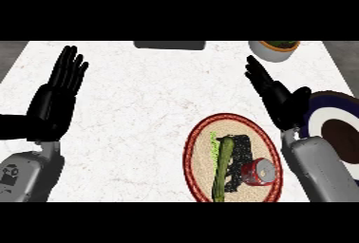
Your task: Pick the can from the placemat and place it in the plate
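A red can (258, 172) stands upright on a round woven placemat (200, 154) with a dark red rim, at the lower middle right of the white counter. A green and black vegetable (226, 163) lies beside the can on the mat. The plate (335, 128), dark blue with a white ring and brown centre, sits at the right edge, partly hidden by my right forearm. My right hand (279, 97) is open, fingers straight, above the mat and left of the plate. My left hand (56, 97) rests open at the left, fingers up.
A white bowl (275, 49) with dark, green-flecked contents stands at the counter's far right. A dark flat object (170, 45) lies at the far edge in the middle. The counter's surface is white marble.
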